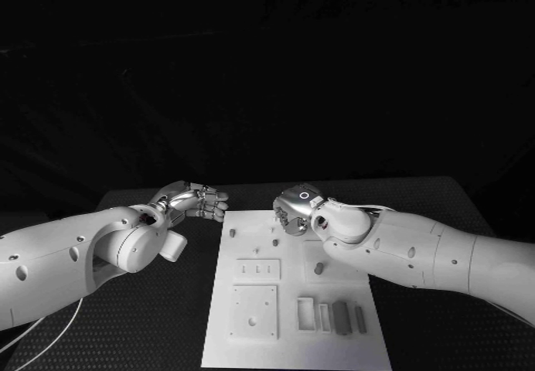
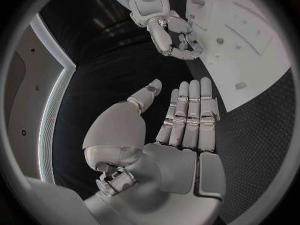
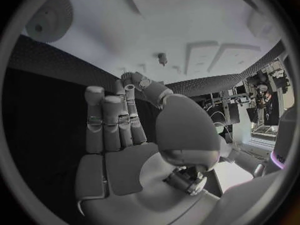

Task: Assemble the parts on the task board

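The white task board [image 1: 295, 340] lies in the middle of the black table, and its far end shows in the left wrist view [image 2: 256, 55]. Small grey pegs [image 1: 319, 268] stand in it, and two grey blocks [image 1: 341, 317] lie near its near right corner. My left hand [image 1: 195, 202] hovers just off the board's far left corner. Its fingers [image 2: 190, 110] are straight and side by side, the thumb apart, the palm empty. My right hand [image 1: 299, 209] hangs over the board's far edge with fingers [image 3: 109, 120] partly bent and a small gear-like part held at their tips. A peg [image 3: 162, 59] stands beyond its fingertips.
Raised white square plates [image 1: 254, 311] and a slotted block [image 1: 307, 313] sit on the board's near half. Bare black table mat [image 1: 145, 332] lies on both sides of the board. The two hands are close together at the board's far end, with the right hand [image 2: 172, 32] opposite my left fingertips.
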